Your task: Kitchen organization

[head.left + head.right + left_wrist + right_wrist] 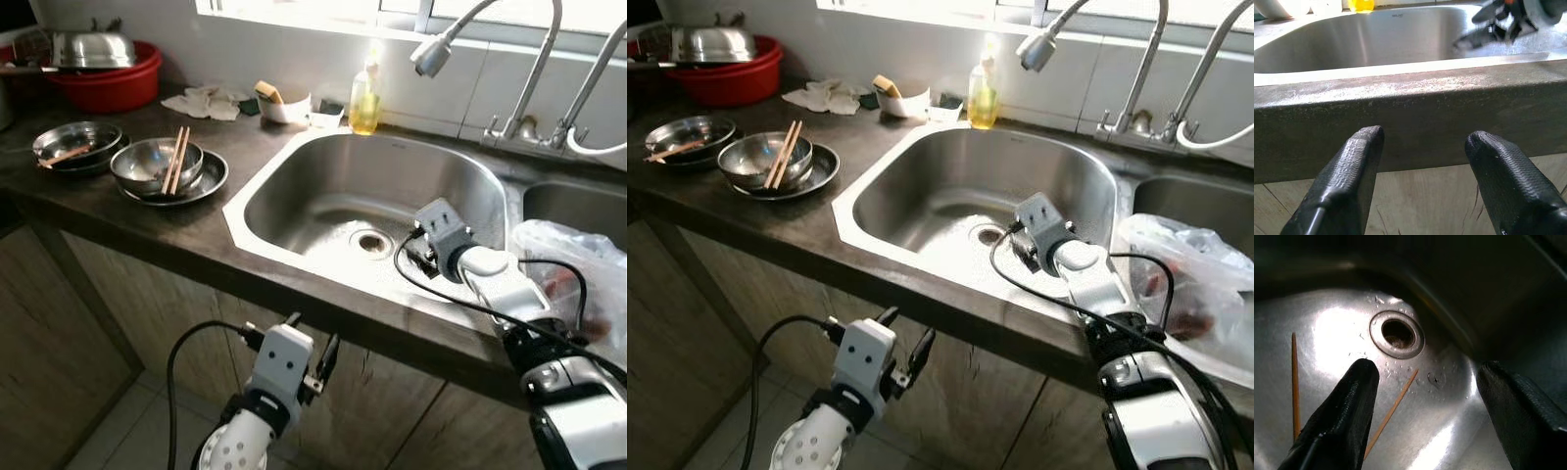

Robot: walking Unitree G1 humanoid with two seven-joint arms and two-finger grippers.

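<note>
My right gripper (pixel 1425 369) hangs open low inside the steel sink (pixel 245 201), close to the drain (pixel 1397 334). Two wooden chopsticks lie on the sink floor under it: one (pixel 1393 404) runs between the fingers, the other (pixel 1295 382) lies off to the side. A second pair of chopsticks (pixel 177 159) rests across a steel bowl (pixel 152 166) on a plate, on the counter to the left. My left gripper (pixel 312 338) is open and holds nothing. It sits below the counter's front edge (pixel 1410 98), facing the cabinet.
Another steel bowl (pixel 76 143) stands at the counter's left end, behind it a red basin (pixel 108 83) with a metal lid. A cloth (pixel 206 101), a white bowl (pixel 284 103) and a soap bottle (pixel 364 98) line the back. A faucet head (pixel 431 54) overhangs the sink. A plastic bag (pixel 568 269) lies right.
</note>
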